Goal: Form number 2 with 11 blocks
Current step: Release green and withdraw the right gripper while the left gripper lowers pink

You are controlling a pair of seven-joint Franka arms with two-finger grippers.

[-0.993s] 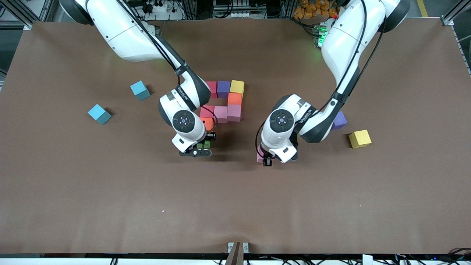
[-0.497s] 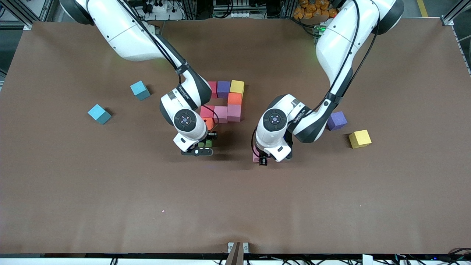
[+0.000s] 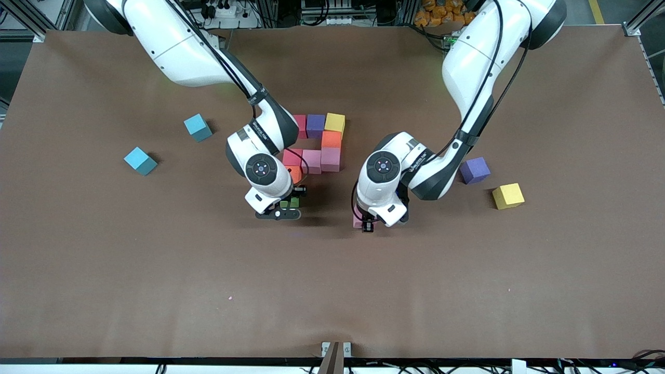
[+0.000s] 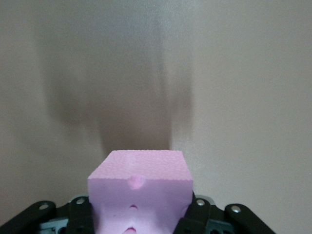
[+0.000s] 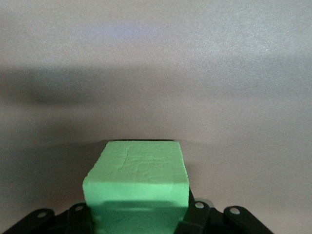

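Here, toward the right arm's end of the table [image 3: 104,270] lie two light-blue cubes [image 3: 140,160], apart from each other. Next, the right gripper [image 3: 289,203] pinches a green block [image 5: 137,187], placed just nearer the front camera than the partly formed figure [image 3: 318,143] of red, purple, yellow, orange and pink blocks. Then the left gripper [image 3: 363,221] pinches a pink block [image 4: 140,190] over bare table, near the figure. Toward the left arm's end rest a loose purple block [image 3: 475,170] and a loose yellow block [image 3: 507,196].
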